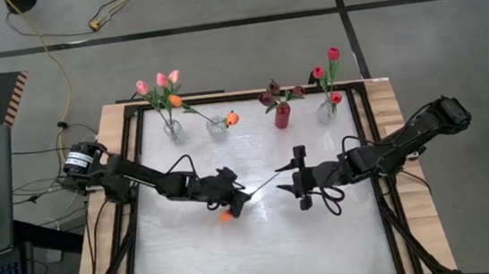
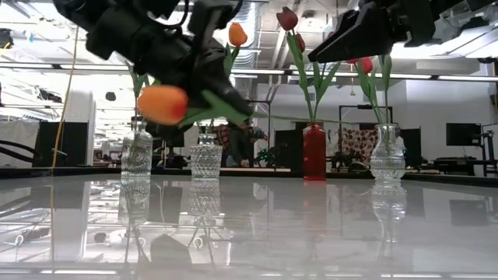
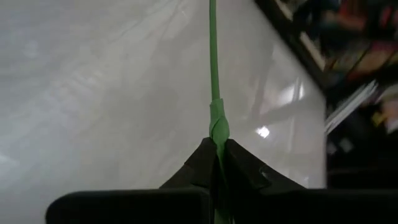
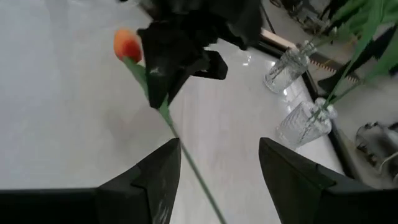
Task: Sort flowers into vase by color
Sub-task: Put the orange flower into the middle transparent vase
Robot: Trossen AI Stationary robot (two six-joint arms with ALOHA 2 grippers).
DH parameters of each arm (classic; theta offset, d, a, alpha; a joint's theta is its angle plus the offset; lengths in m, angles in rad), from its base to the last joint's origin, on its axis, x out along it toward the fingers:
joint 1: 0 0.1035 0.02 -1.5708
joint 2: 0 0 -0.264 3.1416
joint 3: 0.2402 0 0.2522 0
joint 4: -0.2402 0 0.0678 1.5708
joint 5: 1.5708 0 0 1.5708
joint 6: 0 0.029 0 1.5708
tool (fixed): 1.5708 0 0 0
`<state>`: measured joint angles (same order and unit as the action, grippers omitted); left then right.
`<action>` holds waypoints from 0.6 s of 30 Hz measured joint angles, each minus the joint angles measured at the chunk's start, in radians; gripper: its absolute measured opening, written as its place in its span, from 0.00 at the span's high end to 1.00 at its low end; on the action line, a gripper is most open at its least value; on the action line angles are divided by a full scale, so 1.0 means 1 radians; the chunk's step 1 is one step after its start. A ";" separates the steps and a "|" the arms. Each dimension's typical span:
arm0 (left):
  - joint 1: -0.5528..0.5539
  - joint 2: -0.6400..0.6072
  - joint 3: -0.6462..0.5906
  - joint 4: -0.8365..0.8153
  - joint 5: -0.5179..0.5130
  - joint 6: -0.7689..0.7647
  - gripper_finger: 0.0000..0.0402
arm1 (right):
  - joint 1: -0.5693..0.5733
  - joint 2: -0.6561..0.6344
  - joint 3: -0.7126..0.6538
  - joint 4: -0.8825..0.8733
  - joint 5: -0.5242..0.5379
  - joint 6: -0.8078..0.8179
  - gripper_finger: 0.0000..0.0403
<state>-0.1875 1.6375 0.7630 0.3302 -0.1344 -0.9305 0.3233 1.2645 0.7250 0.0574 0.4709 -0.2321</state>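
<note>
The left end effector [image 1: 233, 201] is clenched on the stem of an orange tulip [image 1: 226, 216], holding it clear of the desk [image 1: 265, 252] near its middle. The grip sits close to the head, which probably leaves the long bare stem free for the other arm to take or for lowering into a vase. In the left wrist view the fingers [image 3: 239, 168] pinch the green stem [image 3: 214, 68] tight.

The tulip's long axis runs roughly level across the desk: its head points toward the desk's near-left side, and its stem reaches out toward the right end effector [image 1: 301, 178]. That one stands released, jaws spread wide, with the stem tip passing between its fingers [image 4: 155, 171] in the right wrist view; it looks placed to receive the stem, though it grips nothing.

Four vases stand in a row along the far edge. The second clear vase [image 1: 217, 127] already holds an orange flower, so it seems the fitting target.
</note>
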 joint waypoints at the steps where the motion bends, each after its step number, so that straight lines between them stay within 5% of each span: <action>1: 0.007 0.000 0.010 -0.001 -0.001 -0.034 0.98 | 0.003 0.000 0.000 0.001 0.000 -0.027 0.39; 11: 0.081 -0.001 0.093 0.005 -0.002 -0.337 0.98 | 0.032 0.000 0.000 0.057 0.000 -0.376 0.39; 18: 0.106 -0.001 0.106 0.072 -0.002 -0.375 0.98 | 0.001 0.000 0.001 0.111 0.000 -0.457 0.39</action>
<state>-0.0811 1.6363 0.8688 0.4019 -0.1368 -1.3060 0.3244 1.2648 0.7258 0.1683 0.4709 -0.6896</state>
